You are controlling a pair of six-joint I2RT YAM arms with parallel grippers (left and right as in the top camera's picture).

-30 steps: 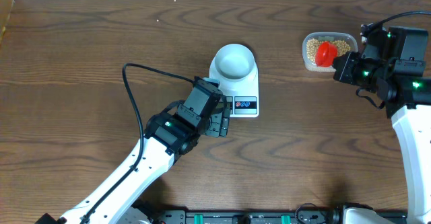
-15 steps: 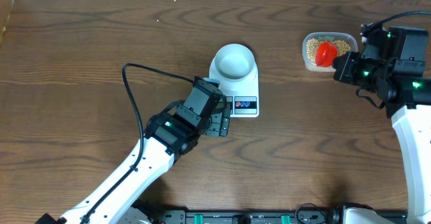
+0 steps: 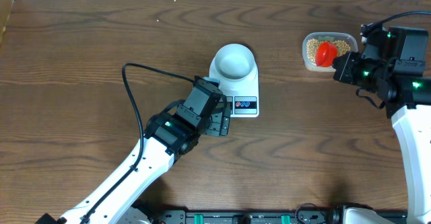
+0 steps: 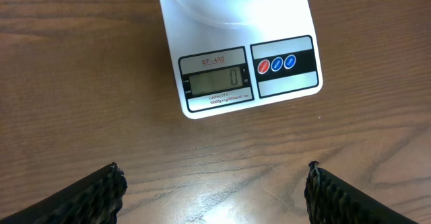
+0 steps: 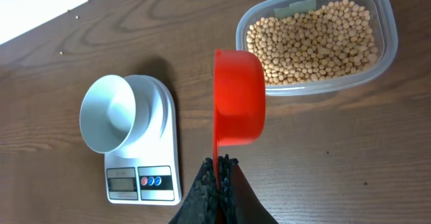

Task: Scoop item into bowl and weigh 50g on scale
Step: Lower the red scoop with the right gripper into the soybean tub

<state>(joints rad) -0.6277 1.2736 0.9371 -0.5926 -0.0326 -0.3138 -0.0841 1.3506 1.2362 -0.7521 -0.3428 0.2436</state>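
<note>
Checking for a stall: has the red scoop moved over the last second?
No. In the overhead view the red scoop sits over the same spot of the clear plastic container as in both earlier pictures.

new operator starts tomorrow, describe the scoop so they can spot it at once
On the far right of the table is a clear tub of beans. The scoop hangs at that tub, its handle pinched in the right gripper. It is bright red, a small round cup, while the tub is clear and the beans tan.
</note>
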